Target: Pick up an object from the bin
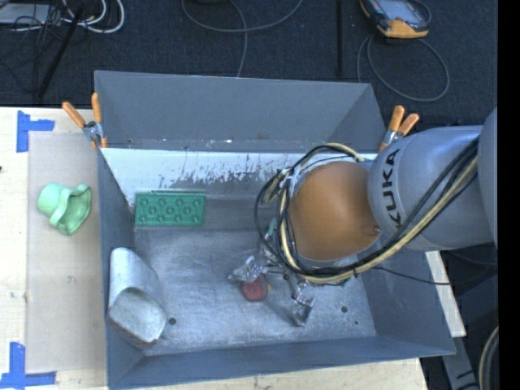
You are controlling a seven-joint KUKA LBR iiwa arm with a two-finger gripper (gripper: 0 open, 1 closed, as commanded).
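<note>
My gripper (274, 291) is low over the middle of the bin floor, below the orange wrist cover. Its two fingers stand apart, one fingertip (246, 271) to the left and the other (301, 309) to the lower right, so it is open. A small dark red rounded thing (255, 291) lies on the floor in the gap between them, close to the left finger. I cannot tell whether either finger touches it.
A green studded building plate (169, 210) leans at the foot of the back wall on the left. A pale grey cup (136, 302) lies on its side in the front left corner. The arm and its cables cover the bin's right side.
</note>
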